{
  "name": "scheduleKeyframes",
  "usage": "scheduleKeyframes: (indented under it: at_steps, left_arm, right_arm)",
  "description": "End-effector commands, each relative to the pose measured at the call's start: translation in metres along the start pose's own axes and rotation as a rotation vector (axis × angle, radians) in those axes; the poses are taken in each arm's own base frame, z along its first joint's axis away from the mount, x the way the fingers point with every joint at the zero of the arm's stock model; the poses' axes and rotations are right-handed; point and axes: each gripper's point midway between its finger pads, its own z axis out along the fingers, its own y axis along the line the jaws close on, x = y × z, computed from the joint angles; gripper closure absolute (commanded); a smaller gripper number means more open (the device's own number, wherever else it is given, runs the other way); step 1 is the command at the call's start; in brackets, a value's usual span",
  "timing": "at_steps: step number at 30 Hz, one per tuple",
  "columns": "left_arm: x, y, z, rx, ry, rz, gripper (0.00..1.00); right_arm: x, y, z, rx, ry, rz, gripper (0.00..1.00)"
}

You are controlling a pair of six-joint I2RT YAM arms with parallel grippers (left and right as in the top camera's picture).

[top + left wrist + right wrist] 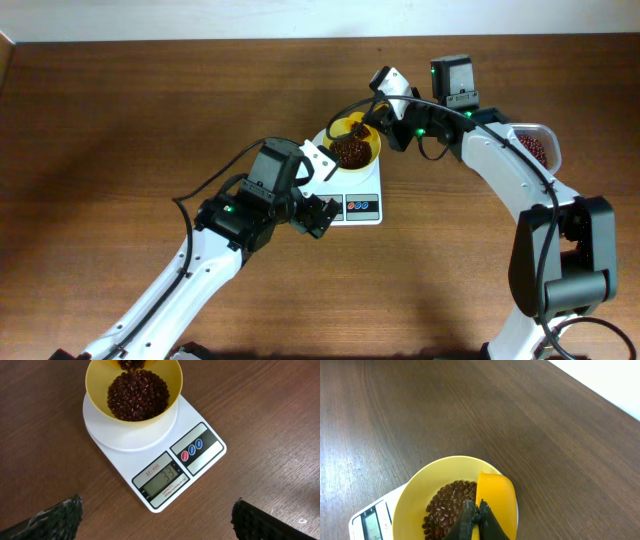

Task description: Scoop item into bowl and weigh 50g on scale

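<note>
The right hand [477, 510], pinching the yellow scoop [496, 497], tilts it to trickle beans [445, 505] into the bowl [420, 490], while the spread left hand [157, 522] faces the scale [120, 462].

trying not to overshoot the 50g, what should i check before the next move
1. Bowl seated on the scale platform: ok.
2. Display at target: not ok, it appears to read 33.
3. Scoop secured: ok, the right gripper is shut on its handle, above the bowl.
4. Scoop emptied: not ok, beans are still trickling out of it.
5. Left gripper clear of the scale: ok, open and above the left edge, not touching.
6. More beans in the tub for topping up: ok.
</note>
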Motion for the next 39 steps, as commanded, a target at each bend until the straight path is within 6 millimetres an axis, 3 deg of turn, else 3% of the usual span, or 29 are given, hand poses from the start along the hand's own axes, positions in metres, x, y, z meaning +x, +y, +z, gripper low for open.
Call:
scheduleKeyframes:
  at_steps: [1, 29, 39]
  left_arm:
    - [-0.005, -0.001, -0.006, 0.004, -0.024, -0.012, 0.01]
    - [-0.005, -0.001, -0.006, 0.004, -0.024, -0.012, 0.01]
    - [-0.005, -0.001, -0.006, 0.004, -0.024, -0.012, 0.01]
  right_arm:
    - [0.000, 0.005, 0.004, -0.014, -0.002, -0.031, 0.96]
    - [-0.004, 0.002, 0.004, -0.006, -0.017, -0.045, 0.96]
    - [-0.002, 0.013, 0.003, -0.059, -0.018, -0.021, 0.96]
